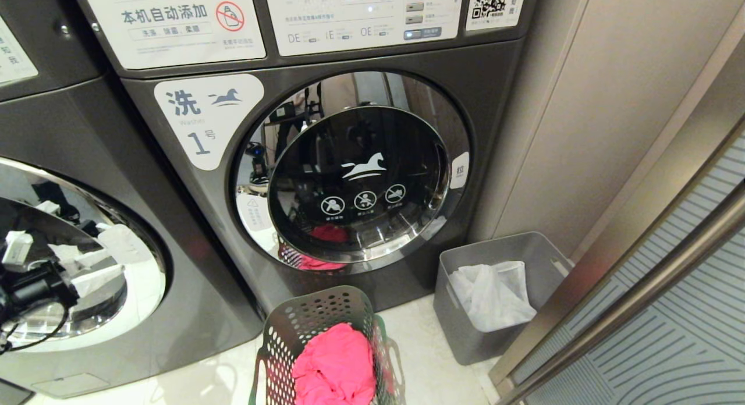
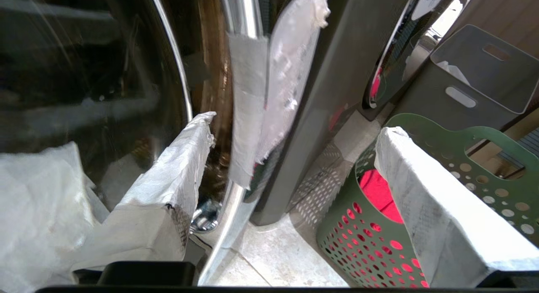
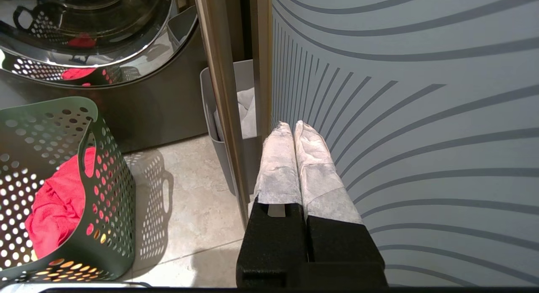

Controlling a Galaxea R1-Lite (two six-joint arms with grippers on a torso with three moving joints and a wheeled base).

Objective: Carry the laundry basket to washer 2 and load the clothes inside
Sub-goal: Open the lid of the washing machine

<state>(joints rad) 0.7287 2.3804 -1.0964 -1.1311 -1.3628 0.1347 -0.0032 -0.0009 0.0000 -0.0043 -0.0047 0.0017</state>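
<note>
The green laundry basket [image 1: 326,335], perforated with round holes, stands on the floor [image 1: 419,347] just before the washer [image 1: 361,178] marked 1, holding crumpled pink clothes [image 1: 337,367]. The left pincer [image 2: 290,187] hangs released by the neighbouring washer's door [image 2: 84,95]. The right pincer [image 3: 294,158] is clenched, empty.

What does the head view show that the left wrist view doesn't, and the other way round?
Head view only: the control panel and the washer 1 label on the washer straight ahead, its door closed.

Left wrist view only: a close-up of the open left gripper, empty, close against the chrome door rim of the neighbouring washer.

Both: the green laundry basket holding pink clothes, and the grey bin beside it.
</note>
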